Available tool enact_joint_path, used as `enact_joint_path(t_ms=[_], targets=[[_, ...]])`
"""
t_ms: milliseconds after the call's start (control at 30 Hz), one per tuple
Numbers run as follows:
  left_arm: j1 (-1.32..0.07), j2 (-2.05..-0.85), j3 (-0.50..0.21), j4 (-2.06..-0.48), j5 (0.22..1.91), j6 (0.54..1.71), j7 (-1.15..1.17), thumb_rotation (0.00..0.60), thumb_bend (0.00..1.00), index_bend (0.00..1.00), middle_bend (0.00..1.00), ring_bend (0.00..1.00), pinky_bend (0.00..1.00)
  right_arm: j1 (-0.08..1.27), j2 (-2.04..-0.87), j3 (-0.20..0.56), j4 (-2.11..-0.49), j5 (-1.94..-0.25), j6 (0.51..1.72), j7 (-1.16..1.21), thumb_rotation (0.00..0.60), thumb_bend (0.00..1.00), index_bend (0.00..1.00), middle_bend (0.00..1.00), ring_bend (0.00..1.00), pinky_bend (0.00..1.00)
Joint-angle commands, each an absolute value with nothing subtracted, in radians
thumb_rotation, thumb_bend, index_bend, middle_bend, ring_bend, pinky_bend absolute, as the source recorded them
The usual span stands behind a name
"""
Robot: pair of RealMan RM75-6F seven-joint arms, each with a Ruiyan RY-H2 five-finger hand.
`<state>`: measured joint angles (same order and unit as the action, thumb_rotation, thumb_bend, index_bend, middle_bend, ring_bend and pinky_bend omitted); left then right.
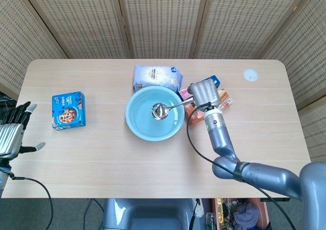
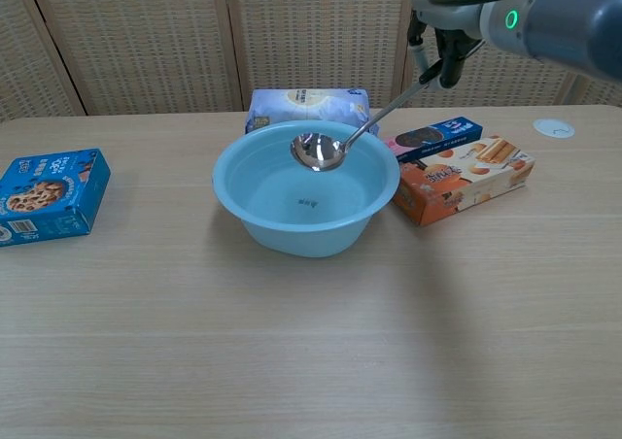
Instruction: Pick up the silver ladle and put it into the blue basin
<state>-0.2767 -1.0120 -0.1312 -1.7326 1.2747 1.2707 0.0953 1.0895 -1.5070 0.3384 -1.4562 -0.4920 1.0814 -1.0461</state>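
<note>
Here the right robot hand (image 1: 205, 95) grips the handle of the shiny silver metal ladle (image 2: 321, 151), its bowl hanging over the round light-blue plastic basin (image 1: 136, 125) at the middle of the wooden counter (image 1: 153, 159). Only the head view shows the left robot hand (image 1: 12, 131), at the counter's left edge, holding nothing, fingers apart.
</note>
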Motion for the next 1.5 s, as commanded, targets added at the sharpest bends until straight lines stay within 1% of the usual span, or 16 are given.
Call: enact_joint_path(t_ms=[33,267,533,800,1100,1333,1433,1500], targets=[[-0.28,-1.012,-0.134,-1.727,1.265,1.264,0.091,0.6,0.0,0.0,0.0,0.0,0.0,1.123,-1.553,0.331,-1.401,-0.491,1.095,-1.068,0.6,0.59,0.71,1.0,0.98,1.0],[-0.281,-1.008,-0.138,-1.72,1.254,1.258,0.079,0.6,0.0,0.0,0.0,0.0,0.0,1.154,-1.636,0.283,-1.274,-0.571,1.126,-1.086,0.6,0.6,0.72,1.0,0.98,1.0],[-0.287,-1.01,-0.138,-1.712,1.247,1.244,0.076,0.6,0.0,0.0,0.0,0.0,0.0,1.164,-1.724,0.233,-1.121,-0.645,1.117,-1.098,0.6,0.6,0.72,1.0,0.98,1.0],[-0.293,-1.011,-0.141,-1.705,1.235,1.232,0.071,0.6,0.0,0.0,0.0,0.0,0.0,1.155,-1.788,0.156,-0.991,-0.793,1.131,-1.107,0.6,0.6,0.72,1.0,0.98,1.0],[-0.298,-1.008,-0.138,-1.702,1.236,1.221,0.067,0.6,0.0,0.0,0.0,0.0,0.0,1.134,-1.832,0.073,-0.903,-0.959,1.125,-1.13,0.6,0.6,0.72,1.0,0.98,1.0],[-0.298,-1.007,-0.137,-1.7,1.237,1.22,0.062,0.6,0.0,0.0,0.0,0.0,0.0,1.109,-1.839,0.062,-0.905,-1.018,1.113,-1.151,0.6,0.61,0.72,1.0,0.98,1.0],[-0.299,-1.008,-0.135,-1.7,1.238,1.219,0.065,0.6,0.0,0.0,0.0,0.0,0.0,1.093,-1.838,0.105,-0.958,-0.985,1.105,-1.136,0.6,0.62,0.73,1.0,0.98,1.0],[-0.299,-1.008,-0.134,-1.701,1.238,1.219,0.066,0.6,0.0,0.0,0.0,0.0,0.0,1.085,-1.831,0.155,-1.007,-0.94,1.1,-1.126,0.6,0.62,0.73,1.0,0.98,1.0]])
